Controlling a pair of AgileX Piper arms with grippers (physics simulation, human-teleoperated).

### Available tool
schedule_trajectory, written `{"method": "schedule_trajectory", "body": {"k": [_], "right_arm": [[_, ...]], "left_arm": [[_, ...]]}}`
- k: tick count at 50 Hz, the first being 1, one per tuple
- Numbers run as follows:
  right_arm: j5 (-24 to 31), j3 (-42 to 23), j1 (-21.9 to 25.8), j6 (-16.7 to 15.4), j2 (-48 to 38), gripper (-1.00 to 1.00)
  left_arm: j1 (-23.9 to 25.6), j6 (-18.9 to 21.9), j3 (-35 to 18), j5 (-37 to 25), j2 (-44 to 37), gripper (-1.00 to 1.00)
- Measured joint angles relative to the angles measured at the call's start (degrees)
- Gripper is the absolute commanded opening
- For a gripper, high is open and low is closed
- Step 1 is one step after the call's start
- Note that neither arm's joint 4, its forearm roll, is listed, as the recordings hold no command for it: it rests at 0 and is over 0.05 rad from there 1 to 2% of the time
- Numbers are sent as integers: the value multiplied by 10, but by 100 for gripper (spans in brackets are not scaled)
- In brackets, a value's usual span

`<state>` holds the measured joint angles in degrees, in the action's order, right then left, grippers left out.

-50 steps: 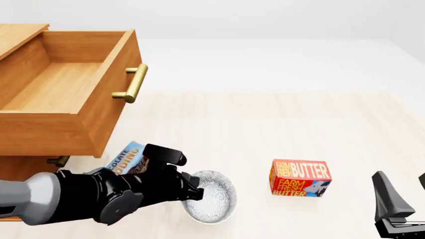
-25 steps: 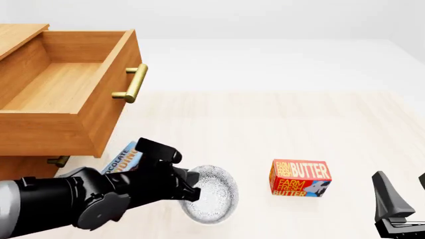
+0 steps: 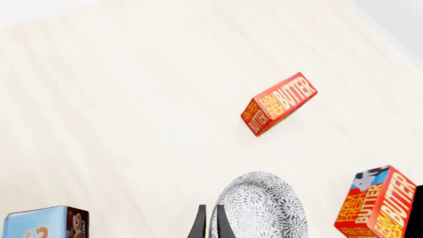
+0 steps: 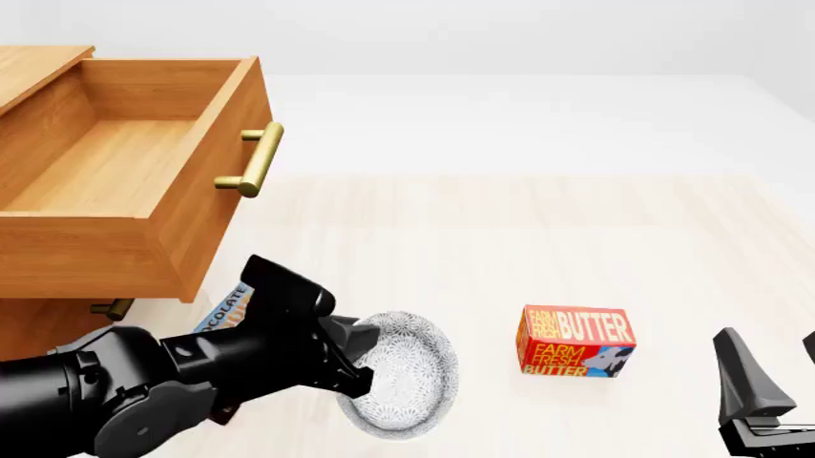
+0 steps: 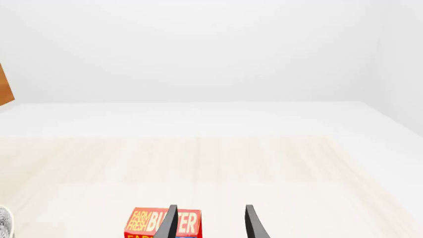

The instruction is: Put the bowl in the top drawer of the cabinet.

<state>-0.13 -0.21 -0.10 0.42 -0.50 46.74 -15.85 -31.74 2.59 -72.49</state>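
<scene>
The bowl (image 4: 405,374), white with a fine dark speckle, hangs tilted above the table with my left gripper (image 4: 358,366) shut on its near-left rim. In the left wrist view the bowl (image 3: 264,210) stands on edge beside the two thin fingers (image 3: 199,224). The top drawer (image 4: 121,181) of the cabinet (image 4: 38,320) is pulled out at the far left, above and behind the bowl, with its brass handle (image 4: 252,160) facing right. My right gripper (image 4: 774,367) stays low at the right edge, open and holding nothing, and the right wrist view shows its fingers (image 5: 167,223) spread apart.
A red butter box (image 4: 575,342) stands right of the bowl. The left wrist view shows two red butter boxes, one (image 3: 279,103) farther and one (image 3: 375,206) near. A blue chocolate pudding box (image 4: 225,309) lies under the drawer's front. The lower drawer's handle (image 4: 113,308) peeks out.
My left gripper has lifted the bowl off the table and tipped it onto its edge, and the arm has drawn back toward the camera. The right arm has not moved.
</scene>
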Motion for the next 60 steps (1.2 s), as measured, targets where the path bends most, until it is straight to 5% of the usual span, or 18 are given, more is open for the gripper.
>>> {"method": "schedule_trajectory", "body": {"k": [60], "right_arm": [[0, 0, 0, 0, 0, 100]], "left_arm": [[-4, 73, -20, -126, 231, -100]]}}
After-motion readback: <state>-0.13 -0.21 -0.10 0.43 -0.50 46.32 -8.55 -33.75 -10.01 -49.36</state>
